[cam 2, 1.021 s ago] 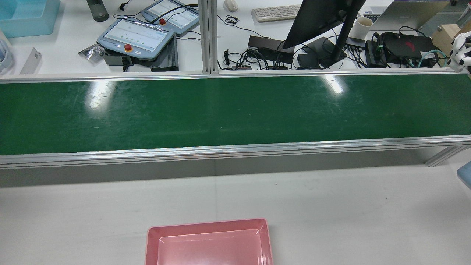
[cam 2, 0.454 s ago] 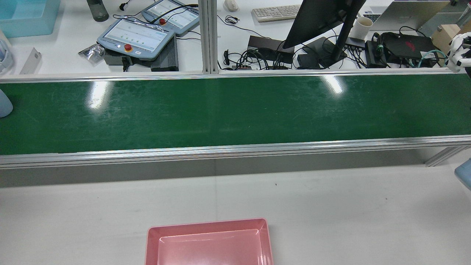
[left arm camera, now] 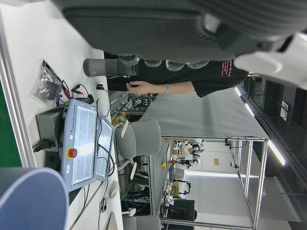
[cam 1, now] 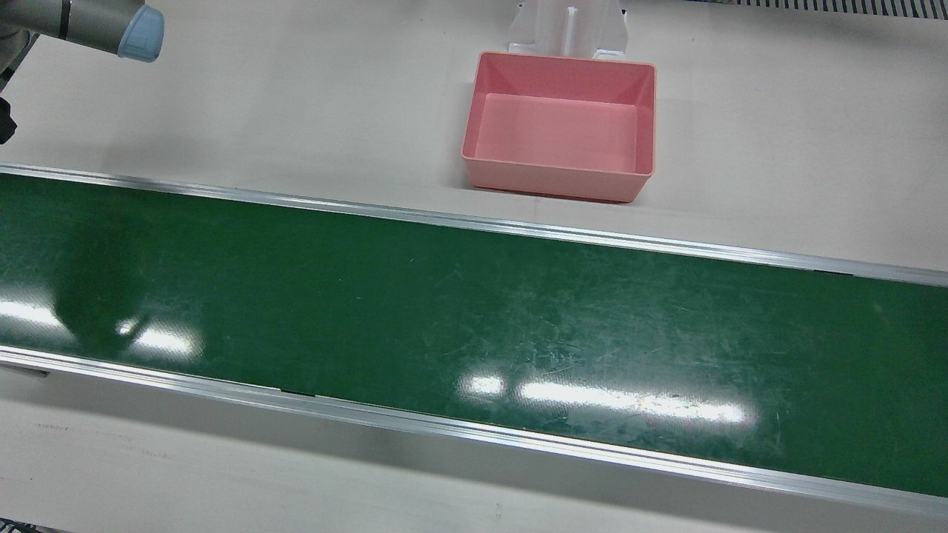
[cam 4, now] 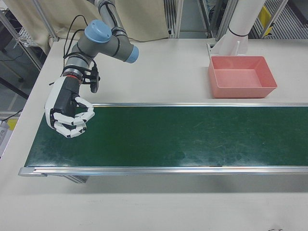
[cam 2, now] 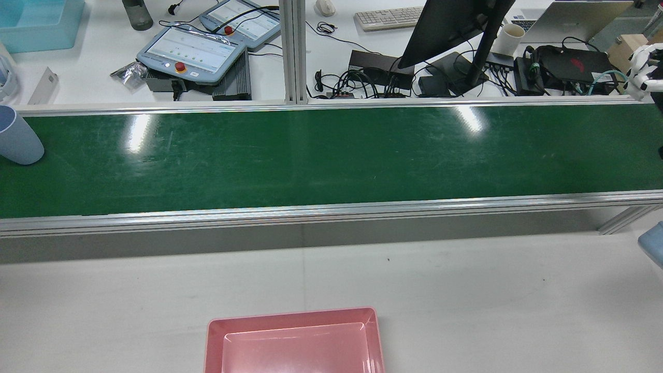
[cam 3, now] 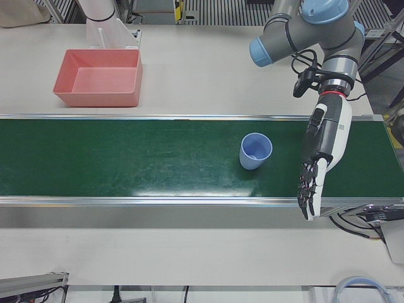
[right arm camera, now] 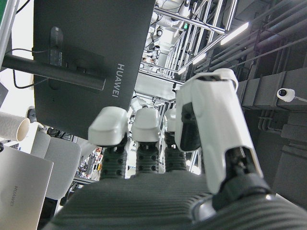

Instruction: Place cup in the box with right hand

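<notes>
Currently the cup [cam 3: 255, 151] stands upright on the green conveyor belt [cam 3: 126, 158], open end up, right of center in the left-front view; in the rear view it shows at the far left edge of the frame [cam 2: 18, 135]. Left hand [cam 3: 319, 154] hangs to the right of the cup, near it but apart, fingers [cam 3: 307, 189] stretched straight down past the belt's lower rail, holding nothing. Right hand [cam 4: 68, 114] sits at the left of the right-front view, over the belt's left end, fingers [cam 4: 77, 126] curled in toward the palm with nothing in them; whether they close fully I cannot tell. In the rear view only its white fingertips [cam 2: 641, 70] show at the upper right edge. Pink box [cam 1: 561, 126] is on the white table [cam 1: 296, 111], above the belt in the front view, at top center of the frame, nothing inside. Cup and right hand are well apart, at opposite ends of the belt.
</notes>
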`<state>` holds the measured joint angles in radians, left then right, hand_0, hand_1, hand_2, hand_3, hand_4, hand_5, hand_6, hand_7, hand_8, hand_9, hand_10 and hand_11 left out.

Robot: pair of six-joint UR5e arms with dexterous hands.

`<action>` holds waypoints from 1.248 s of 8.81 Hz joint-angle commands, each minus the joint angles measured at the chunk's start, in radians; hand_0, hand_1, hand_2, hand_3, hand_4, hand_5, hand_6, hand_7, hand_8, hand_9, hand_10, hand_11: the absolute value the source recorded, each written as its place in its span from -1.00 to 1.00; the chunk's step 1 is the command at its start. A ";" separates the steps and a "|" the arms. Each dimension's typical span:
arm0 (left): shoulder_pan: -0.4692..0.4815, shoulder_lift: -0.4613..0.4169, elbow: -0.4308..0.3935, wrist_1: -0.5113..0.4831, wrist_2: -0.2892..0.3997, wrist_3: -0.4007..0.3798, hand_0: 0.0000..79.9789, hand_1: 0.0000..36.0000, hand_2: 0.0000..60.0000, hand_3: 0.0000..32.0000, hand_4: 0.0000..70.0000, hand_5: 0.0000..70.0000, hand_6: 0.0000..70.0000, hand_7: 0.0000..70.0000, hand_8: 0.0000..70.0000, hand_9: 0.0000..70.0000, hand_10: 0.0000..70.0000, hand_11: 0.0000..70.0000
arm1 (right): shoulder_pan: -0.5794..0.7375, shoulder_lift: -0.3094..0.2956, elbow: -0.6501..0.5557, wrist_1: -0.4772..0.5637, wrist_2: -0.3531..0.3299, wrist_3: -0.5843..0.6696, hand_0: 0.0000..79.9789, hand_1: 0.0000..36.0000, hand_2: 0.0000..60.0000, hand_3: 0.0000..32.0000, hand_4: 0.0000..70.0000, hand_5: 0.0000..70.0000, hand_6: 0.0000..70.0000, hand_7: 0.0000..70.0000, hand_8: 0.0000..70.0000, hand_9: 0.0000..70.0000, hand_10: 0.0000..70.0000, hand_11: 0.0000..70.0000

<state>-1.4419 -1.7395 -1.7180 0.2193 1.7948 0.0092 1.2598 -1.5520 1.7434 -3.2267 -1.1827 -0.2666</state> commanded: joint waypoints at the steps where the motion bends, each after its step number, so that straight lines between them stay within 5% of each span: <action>1: 0.000 0.000 0.000 0.000 0.000 0.000 -1.00 -1.00 -1.00 -1.00 -1.00 -1.00 -1.00 -1.00 -1.00 -1.00 -1.00 -1.00 | 0.003 0.013 -0.025 0.018 0.000 0.000 0.82 1.00 1.00 -1.00 1.00 0.05 0.73 1.00 1.00 1.00 1.00 1.00; 4: 0.000 0.000 0.000 0.000 0.000 0.000 -1.00 -1.00 -1.00 -1.00 -1.00 -1.00 -1.00 -1.00 -1.00 -1.00 -1.00 -1.00 | 0.000 0.013 -0.028 0.016 -0.002 -0.002 0.82 1.00 1.00 -1.00 1.00 0.04 0.71 1.00 1.00 1.00 1.00 1.00; 5: 0.000 0.000 0.000 0.000 0.000 0.000 -1.00 -1.00 -1.00 -1.00 -1.00 -1.00 -1.00 -1.00 -1.00 -1.00 -1.00 -1.00 | -0.002 0.016 -0.028 0.015 -0.002 -0.002 0.96 1.00 1.00 -1.00 1.00 0.04 0.70 1.00 1.00 1.00 1.00 1.00; 11: 0.000 0.000 0.000 0.000 0.000 0.000 -1.00 -1.00 -1.00 -1.00 -1.00 -1.00 -1.00 -1.00 -1.00 -1.00 -1.00 -1.00 | -0.008 0.036 -0.058 0.008 -0.006 -0.003 0.92 1.00 1.00 -1.00 1.00 0.03 0.67 1.00 1.00 1.00 1.00 1.00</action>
<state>-1.4419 -1.7395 -1.7181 0.2194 1.7948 0.0092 1.2559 -1.5221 1.6944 -3.2141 -1.1858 -0.2693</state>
